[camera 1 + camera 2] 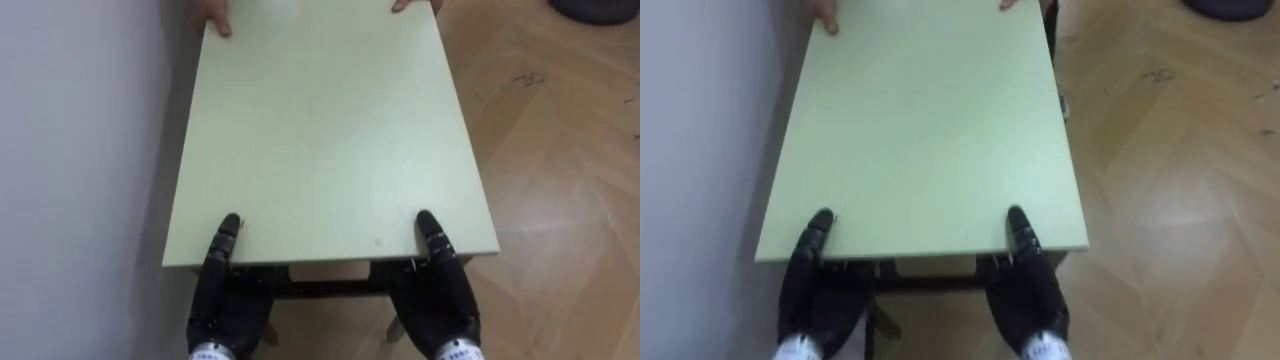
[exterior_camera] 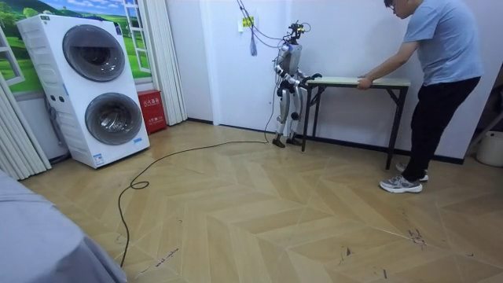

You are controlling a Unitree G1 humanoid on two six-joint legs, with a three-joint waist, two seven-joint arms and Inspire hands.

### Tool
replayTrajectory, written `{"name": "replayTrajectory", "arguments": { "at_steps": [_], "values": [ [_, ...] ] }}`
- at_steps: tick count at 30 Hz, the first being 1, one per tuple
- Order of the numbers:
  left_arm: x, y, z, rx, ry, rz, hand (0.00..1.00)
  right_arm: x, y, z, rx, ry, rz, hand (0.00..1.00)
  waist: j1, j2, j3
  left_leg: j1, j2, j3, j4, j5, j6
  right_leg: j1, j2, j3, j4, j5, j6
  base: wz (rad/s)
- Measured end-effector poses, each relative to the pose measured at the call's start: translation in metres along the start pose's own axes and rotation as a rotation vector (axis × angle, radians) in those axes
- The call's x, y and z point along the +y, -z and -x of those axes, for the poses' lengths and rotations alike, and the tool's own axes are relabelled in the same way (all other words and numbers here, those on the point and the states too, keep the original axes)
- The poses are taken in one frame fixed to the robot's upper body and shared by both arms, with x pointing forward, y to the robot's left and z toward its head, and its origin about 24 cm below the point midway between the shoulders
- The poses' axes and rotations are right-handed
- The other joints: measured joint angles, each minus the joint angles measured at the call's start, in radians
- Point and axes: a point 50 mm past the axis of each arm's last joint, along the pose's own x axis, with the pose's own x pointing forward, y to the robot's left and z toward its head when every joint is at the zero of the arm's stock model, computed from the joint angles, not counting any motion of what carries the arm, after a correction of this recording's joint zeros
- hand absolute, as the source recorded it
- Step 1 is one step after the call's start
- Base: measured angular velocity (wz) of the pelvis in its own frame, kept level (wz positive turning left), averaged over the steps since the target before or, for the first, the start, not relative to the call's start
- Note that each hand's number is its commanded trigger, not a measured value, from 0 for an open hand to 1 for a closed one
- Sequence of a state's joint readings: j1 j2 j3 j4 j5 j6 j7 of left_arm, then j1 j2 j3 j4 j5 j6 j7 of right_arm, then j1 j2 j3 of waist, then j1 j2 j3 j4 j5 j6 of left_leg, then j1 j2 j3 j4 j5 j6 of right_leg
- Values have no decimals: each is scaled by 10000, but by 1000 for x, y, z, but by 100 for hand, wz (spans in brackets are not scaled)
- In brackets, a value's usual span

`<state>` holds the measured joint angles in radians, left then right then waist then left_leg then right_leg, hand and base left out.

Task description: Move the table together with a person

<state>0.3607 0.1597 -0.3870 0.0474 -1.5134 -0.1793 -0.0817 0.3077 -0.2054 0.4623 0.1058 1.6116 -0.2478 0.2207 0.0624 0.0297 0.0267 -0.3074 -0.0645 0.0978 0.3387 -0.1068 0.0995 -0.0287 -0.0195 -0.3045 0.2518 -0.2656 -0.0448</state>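
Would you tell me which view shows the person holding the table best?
The room view: the person stands bent at the table's end opposite the robot, one hand on its edge. The eye views catch the person's fingers at the far edge.

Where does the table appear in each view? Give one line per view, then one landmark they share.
Left eye view: table fills the centre, from the top edge to the lower third.
Room view: table right of centre, against the wall, between robot and person.
Right eye view: table in the centre, slightly further left.
Shared landmark: the white wall along the table's long side.
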Motion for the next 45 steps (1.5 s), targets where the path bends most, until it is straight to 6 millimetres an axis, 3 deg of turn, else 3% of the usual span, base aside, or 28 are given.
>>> {"name": "replayTrajectory", "arguments": {
  "at_steps": [15,21,24,25,26,27,28,30,35,41,45],
  "values": [
    [7,6,5,198,-425,127,100,-6,-4,6,163,335,114,100,31,-39,-10,234,-119,1,-226,31,45,194,-102,41,-2,8,14,1],
    [7,6,5,209,-427,106,100,-7,-3,7,187,394,56,100,151,-31,-8,221,-118,150,-287,17,153,-69,-225,79,454,-50,114,-6],
    [8,6,5,225,-469,61,100,-9,-1,9,138,507,-48,100,116,-17,1,411,-155,72,-287,-21,249,-456,-331,693,1611,-232,432,3],
    [8,6,5,244,-546,17,100,-10,-2,10,124,582,-52,100,-16,34,24,511,-224,-130,-261,-39,290,-636,-309,1167,1918,-393,683,24],
    [8,6,5,251,-544,21,100,-11,-2,11,103,595,-50,100,-104,62,36,512,-290,-311,-240,-43,298,-636,-293,1389,1774,-459,698,43],
    [6,6,3,287,-517,-28,100,-10,-2,10,31,578,-51,100,-215,68,48,477,-401,-462,-231,-35,312,-765,-363,1743,1343,-443,705,53],
    [6,6,2,322,-537,-46,100,-10,-3,11,-11,587,-18,100,-312,90,47,464,-513,-606,-158,-32,315,-895,-465,1795,1237,-301,535,47],
    [7,7,2,358,-579,-46,100,-11,-4,12,-7,619,21,100,-342,81,50,527,-557,-603,-179,-32,308,-767,-480,1625,1189,-276,440,19],
    [9,9,3,439,-652,-67,100,-13,-5,14,6,724,37,100,-329,71,57,795,-546,-607,-351,-35,302,-345,-442,1580,915,-172,437,2],
    [10,8,3,454,-644,-227,100,-16,-4,15,-9,888,-134,100,-386,-136,191,1020,-549,-727,-553,-30,297,92,-359,1484,375,18,443,4],
    [19,8,1,596,-689,-481,100,-24,-2,16,10,1234,-219,100,-332,-233,190,1052,-541,-742,-547,-36,299,183,-331,1471,207,106,447,1]
  ]
}}
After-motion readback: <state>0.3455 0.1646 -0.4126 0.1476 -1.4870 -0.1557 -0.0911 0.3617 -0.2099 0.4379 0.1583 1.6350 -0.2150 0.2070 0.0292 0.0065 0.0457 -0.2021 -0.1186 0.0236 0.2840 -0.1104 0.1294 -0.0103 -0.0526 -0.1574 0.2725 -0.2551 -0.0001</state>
